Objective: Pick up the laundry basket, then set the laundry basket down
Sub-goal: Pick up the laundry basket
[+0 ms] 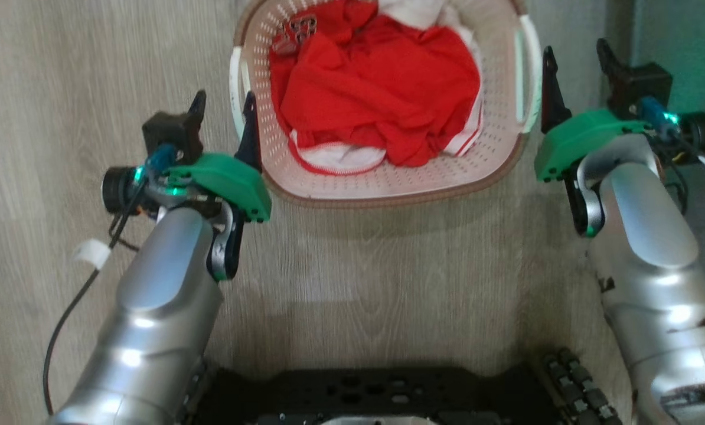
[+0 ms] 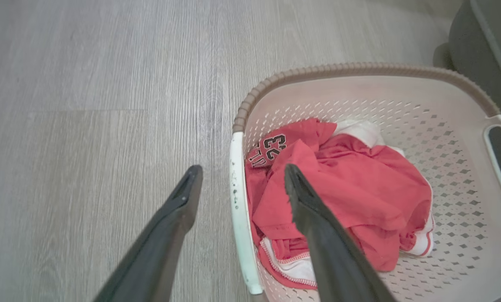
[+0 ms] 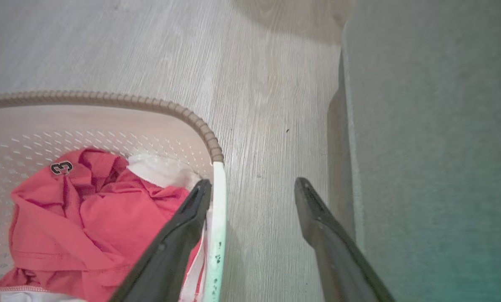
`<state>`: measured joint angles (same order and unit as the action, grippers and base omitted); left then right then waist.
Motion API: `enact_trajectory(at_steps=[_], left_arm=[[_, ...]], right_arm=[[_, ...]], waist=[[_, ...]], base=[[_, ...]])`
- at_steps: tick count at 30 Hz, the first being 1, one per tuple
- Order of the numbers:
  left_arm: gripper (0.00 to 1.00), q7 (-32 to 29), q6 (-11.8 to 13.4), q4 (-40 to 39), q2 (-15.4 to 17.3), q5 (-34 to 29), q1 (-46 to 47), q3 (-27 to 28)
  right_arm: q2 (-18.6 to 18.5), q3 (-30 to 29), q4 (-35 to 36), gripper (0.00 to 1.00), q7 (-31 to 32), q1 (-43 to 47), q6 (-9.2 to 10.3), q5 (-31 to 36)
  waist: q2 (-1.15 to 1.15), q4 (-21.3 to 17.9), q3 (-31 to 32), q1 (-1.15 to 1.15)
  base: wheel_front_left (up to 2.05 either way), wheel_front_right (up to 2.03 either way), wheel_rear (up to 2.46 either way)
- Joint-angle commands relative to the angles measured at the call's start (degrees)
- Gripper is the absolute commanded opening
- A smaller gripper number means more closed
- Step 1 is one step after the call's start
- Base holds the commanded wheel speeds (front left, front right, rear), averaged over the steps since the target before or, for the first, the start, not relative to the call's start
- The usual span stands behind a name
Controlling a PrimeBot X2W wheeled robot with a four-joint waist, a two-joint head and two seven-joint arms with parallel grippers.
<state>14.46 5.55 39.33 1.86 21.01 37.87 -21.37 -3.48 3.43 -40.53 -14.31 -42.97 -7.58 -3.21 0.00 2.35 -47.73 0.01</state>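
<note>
Head view: the laundry basket (image 1: 388, 198) stands on the pale wood-grain floor (image 1: 63, 88) directly ahead of the robot's dark base (image 1: 376, 395), between the two arms. It holds a crumpled red garment (image 1: 382, 88) over white cloth (image 1: 411, 12). The left tool (image 1: 224, 100) sits at the basket's left side and the right tool (image 1: 575, 53) at its right side, fingers pointing away from the robot. Left wrist view: the left tool (image 2: 243, 170) is spread wide and grips nothing. The basket's white left handle (image 2: 238, 201) runs between its two fingers, one finger lying over the floor and the other over the red garment, whose printed "23" (image 2: 274, 147) is legible. Right wrist view: the right tool (image 3: 252, 182) is likewise wide open and empty. The white right handle (image 3: 219, 201) lies between its fingers, close beside the inner finger; contact cannot be determined. A grey object (image 3: 422, 126) stands just beside the outer finger, near the basket's right side.
</note>
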Motion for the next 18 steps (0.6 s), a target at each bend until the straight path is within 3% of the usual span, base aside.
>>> enact_trajectory(at_steps=[1,18], left_arm=[[1.00,0.54,0.15,-0.55,1.02,0.42,-0.47,0.97],[1.00,0.54,0.96,9.39,1.02,6.19,8.93,-5.66]], right_arm=[[0.60,0.86,0.69,1.00,-0.69,0.83,0.09,0.31],[0.60,3.12,-5.10,1.00,-0.69,-4.67,0.09,-1.80]], waist=[[0.00,0.67,-1.93,-0.01],[0.00,1.18,-8.75,-0.01]], base=[[0.00,0.00,0.00],[0.00,0.00,0.00]])
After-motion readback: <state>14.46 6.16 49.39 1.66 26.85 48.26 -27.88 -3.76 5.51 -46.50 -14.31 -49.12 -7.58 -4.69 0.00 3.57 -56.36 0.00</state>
